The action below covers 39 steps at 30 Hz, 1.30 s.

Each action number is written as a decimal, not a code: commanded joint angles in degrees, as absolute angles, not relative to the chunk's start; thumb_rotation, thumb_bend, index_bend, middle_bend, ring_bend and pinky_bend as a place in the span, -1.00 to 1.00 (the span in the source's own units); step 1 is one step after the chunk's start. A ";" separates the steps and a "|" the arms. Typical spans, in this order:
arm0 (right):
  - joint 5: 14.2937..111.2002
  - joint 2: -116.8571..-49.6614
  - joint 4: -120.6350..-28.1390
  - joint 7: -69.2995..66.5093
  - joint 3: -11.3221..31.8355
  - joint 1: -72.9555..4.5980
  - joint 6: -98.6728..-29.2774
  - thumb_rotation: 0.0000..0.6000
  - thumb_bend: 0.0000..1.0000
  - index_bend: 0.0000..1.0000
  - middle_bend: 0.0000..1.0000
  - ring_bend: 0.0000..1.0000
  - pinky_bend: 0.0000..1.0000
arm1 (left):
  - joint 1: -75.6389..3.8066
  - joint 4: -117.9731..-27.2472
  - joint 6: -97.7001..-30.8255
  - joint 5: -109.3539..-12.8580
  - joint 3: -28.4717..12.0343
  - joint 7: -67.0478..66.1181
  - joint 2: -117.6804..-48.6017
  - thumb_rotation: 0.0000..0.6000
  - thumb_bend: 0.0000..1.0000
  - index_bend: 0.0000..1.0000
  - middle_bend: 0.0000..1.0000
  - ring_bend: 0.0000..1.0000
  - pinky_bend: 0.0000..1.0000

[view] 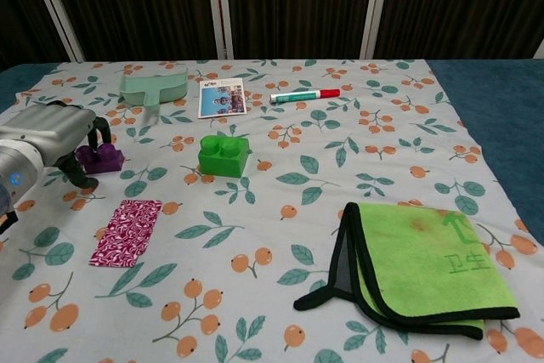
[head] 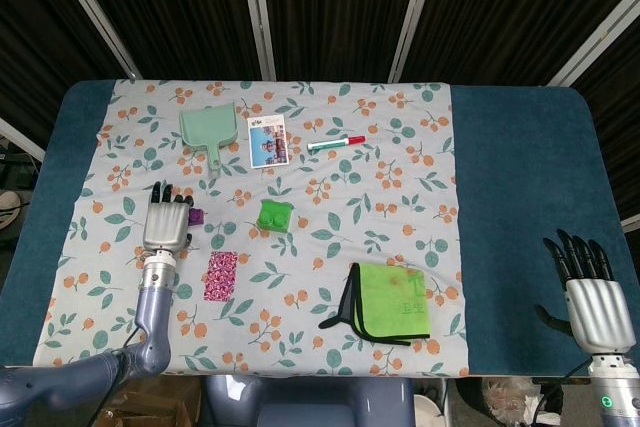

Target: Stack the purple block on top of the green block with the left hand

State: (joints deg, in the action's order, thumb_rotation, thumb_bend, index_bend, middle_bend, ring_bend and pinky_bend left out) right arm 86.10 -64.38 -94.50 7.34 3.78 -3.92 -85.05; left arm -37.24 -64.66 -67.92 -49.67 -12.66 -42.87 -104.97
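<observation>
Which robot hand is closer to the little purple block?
Left. The left hand is right at the purple block, fingers curled over it. The right hand sits far off, over the blue table edge.

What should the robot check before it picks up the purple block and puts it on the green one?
1. Left hand at the purple block: ok, fingers curl over it.
2. Firm hold on it: cannot tell; it sits on the cloth.
3. Green block top clear: ok, studs bare.
4. Path between the blocks: ok, only cloth.
5. Patterned card out of the way: ok, nearer the camera.
6. Right hand away: ok, at the far edge.
</observation>
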 commanded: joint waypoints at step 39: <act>85.21 -64.44 -94.74 7.55 3.78 -4.15 -84.60 1.00 -0.66 -0.80 -0.91 -0.99 -0.93 | -37.03 -62.60 -68.44 -50.79 -13.97 -45.62 -108.20 1.00 -0.42 -0.19 -0.20 -0.73 -1.00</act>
State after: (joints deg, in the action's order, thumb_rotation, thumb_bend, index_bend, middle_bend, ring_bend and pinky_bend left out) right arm 85.20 -64.44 -94.73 7.54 3.77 -4.15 -84.58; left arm -37.05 -62.58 -68.43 -50.81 -13.95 -45.60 -108.20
